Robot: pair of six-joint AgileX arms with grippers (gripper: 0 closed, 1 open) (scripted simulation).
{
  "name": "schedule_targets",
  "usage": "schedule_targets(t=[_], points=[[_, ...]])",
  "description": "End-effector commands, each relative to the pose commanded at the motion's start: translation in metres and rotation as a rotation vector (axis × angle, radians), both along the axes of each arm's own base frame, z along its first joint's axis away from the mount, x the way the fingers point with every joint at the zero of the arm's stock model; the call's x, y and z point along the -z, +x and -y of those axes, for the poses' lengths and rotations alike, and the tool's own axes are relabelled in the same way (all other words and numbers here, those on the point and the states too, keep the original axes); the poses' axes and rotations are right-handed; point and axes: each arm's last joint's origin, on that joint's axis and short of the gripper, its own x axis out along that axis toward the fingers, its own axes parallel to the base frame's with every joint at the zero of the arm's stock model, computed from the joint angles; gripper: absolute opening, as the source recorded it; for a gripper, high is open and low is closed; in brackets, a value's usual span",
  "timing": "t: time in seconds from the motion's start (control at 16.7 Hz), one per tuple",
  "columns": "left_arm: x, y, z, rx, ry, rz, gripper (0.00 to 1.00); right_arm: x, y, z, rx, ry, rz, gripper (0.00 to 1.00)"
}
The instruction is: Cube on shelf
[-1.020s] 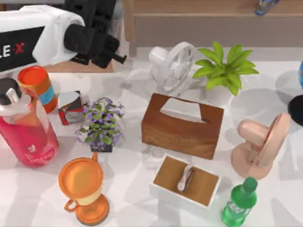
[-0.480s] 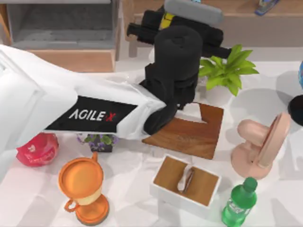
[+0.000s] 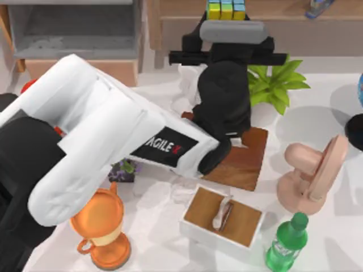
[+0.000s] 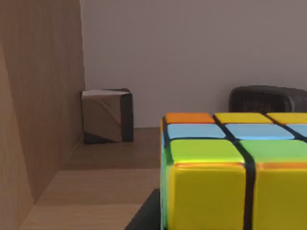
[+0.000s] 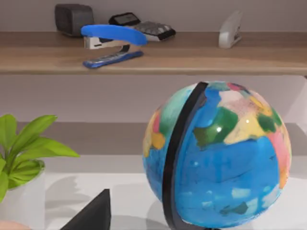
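Observation:
The cube (image 3: 226, 9), with yellow, green and blue tiles, is at the shelf (image 3: 283, 10), the long wooden plank at the back. My left gripper (image 3: 227, 22) reaches across the table to it and is shut on the cube. In the left wrist view the cube (image 4: 230, 177) is very close, just above the plank (image 4: 96, 191), with one dark finger (image 4: 145, 216) against its side. My right arm stays parked at the table's right side; one dark finger (image 5: 91, 213) shows in its wrist view.
On the shelf are a blue stapler (image 5: 112, 40), a small dark-edged box (image 4: 106, 115) and a black block (image 4: 266, 98). A globe (image 5: 216, 153), plant (image 3: 278, 85), wooden tissue box (image 3: 247, 164), pink fan (image 3: 312, 170), green bottle (image 3: 286, 243), orange cup (image 3: 102, 226) and white tray (image 3: 224, 218) crowd the table.
My left arm swung from the back-left compartment across the table to the shelf. The cube it holds now sits at the plank, farther back and right than half a second ago.

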Motion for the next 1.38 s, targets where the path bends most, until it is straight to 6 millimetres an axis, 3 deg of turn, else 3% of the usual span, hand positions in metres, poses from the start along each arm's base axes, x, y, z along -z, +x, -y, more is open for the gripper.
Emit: schedule_targets(t=[0.54,1.14,1.38], points=[[-0.002,0.009,0.002,-0.005,-0.01,0.008,0.0,0.0,0.0,0.0,0.0,0.0,0.0,1.0],[-0.013,0.092,0.002,-0.01,-0.012,0.01,0.0,0.0,0.0,0.0,0.0,0.0,0.0,1.0],[-0.013,0.103,0.0,-0.012,-0.013,0.007,0.0,0.0,0.0,0.0,0.0,0.0,0.0,1.0]])
